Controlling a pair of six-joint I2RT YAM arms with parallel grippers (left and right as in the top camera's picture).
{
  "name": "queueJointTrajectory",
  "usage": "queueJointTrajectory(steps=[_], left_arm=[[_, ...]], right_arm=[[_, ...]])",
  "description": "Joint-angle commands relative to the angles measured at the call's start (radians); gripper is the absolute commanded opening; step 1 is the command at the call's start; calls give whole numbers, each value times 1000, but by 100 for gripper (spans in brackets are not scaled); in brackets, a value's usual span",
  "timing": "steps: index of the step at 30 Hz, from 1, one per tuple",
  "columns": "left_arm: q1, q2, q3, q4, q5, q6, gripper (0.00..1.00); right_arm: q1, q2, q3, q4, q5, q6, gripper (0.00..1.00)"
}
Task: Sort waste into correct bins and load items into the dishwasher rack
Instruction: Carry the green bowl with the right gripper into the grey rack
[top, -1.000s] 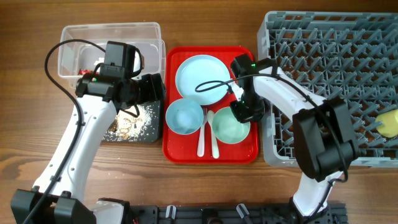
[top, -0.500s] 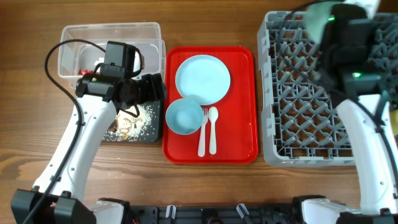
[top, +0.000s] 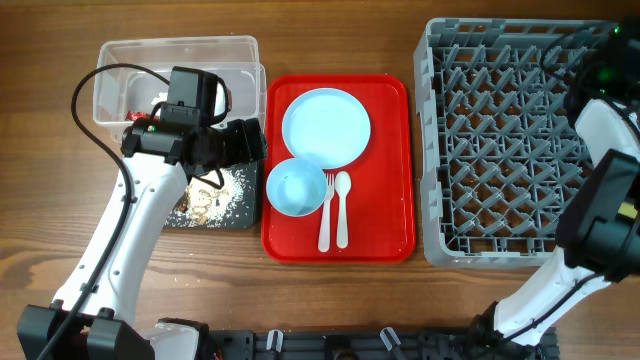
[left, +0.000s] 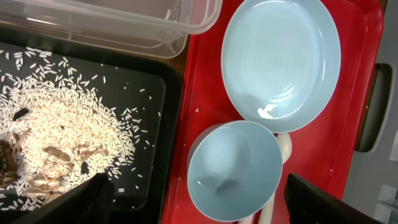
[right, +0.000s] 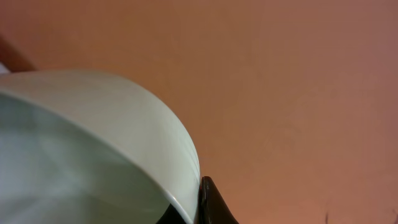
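Note:
My left gripper (top: 245, 145) hangs open over the seam between the black tray (top: 245, 215) and the red serving tray (top: 400, 160). In the left wrist view its fingers (left: 199, 199) straddle the pale blue bowl (left: 236, 168) without touching it. The pale blue plate (top: 326, 125), pale blue bowl (top: 297, 187), fork (top: 325, 215) and spoon (top: 343, 210) lie on the red tray. Rice and brown leftovers (left: 56, 137) fill the black tray. My right gripper (right: 208, 202) is shut on the rim of the mint-green bowl (right: 93, 143). It is out of the overhead view beyond the grey rack (top: 430, 150). The yellow cup is hidden.
The clear tub (top: 175, 50) stands behind the black tray, its contents mostly hidden by my left arm. My right arm (top: 600, 110) lies over the rack's right side. Bare wooden table (top: 330, 300) runs along the front.
My right gripper lifted the mint-green bowl off the red tray and carried it over the rack to the far right corner. The left arm has not moved.

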Motion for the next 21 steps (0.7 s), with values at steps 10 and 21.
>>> queueJointTrajectory(steps=[10, 21], left_arm=[[-2, -13, -4, 22, -9, -10, 89], [-2, -13, -4, 29, -9, -9, 89]], right_arm=[[99, 87, 7, -218, -59, 204, 59], [143, -264, 7, -763, -1125, 529, 84]])
